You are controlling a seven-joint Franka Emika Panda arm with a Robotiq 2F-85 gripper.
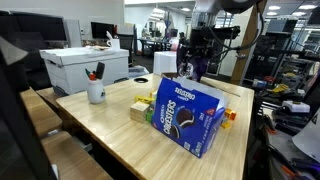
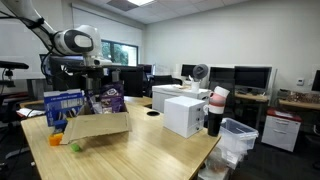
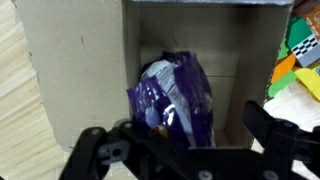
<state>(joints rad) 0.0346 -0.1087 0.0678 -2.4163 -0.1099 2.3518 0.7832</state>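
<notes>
Just below the gripper [image 3: 180, 135], inside the cardboard box [image 3: 70, 60]: purple bag [image 3: 172, 100], centred between fingers [image 3: 268, 128] spread wide, gripping nothing.

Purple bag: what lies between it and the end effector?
Nothing. In the wrist view the purple bag lies in the cardboard box, right before the open end effector, no object between.
</notes>
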